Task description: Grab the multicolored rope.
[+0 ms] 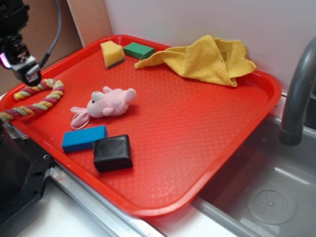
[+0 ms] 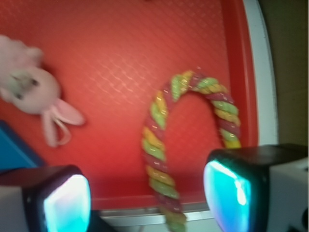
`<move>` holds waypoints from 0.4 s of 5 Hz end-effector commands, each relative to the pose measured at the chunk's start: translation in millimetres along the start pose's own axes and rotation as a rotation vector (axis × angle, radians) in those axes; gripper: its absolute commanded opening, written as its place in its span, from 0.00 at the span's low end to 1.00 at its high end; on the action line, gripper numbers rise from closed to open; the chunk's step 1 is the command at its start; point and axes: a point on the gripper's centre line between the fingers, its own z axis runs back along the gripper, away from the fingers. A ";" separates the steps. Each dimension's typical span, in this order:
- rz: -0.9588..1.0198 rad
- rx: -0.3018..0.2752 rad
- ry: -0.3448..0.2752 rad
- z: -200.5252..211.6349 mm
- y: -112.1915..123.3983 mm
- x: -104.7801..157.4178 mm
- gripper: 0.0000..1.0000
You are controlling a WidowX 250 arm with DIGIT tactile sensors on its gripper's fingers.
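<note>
The multicolored rope [image 1: 39, 101] of pink-red, yellow and green strands lies bent in a curve at the left edge of the red tray [image 1: 197, 128], one end hanging over the rim. In the wrist view the rope [image 2: 161, 145] arches between and beyond my fingers. My gripper [image 1: 27, 71] hovers above the rope near its ends, open and empty. In the wrist view the gripper [image 2: 147, 198] has its fingers [image 2: 65, 203] wide apart with one rope strand running between them, below.
A pink plush toy [image 1: 106, 102] lies right of the rope, but left of it in the wrist view [image 2: 34, 92]. A blue block [image 1: 84, 138], a black block [image 1: 113, 152], a yellow sponge [image 1: 112, 53], a green block [image 1: 138, 50] and a yellow cloth [image 1: 207, 59] lie on the tray. A sink [image 1: 271, 197] and faucet [image 1: 296, 94] are at right.
</note>
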 end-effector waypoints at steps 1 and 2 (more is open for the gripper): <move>-0.010 -0.029 0.009 -29.4 4.9 -16.6 1.00; -0.042 -0.032 0.016 -41.8 5.9 -3.4 1.00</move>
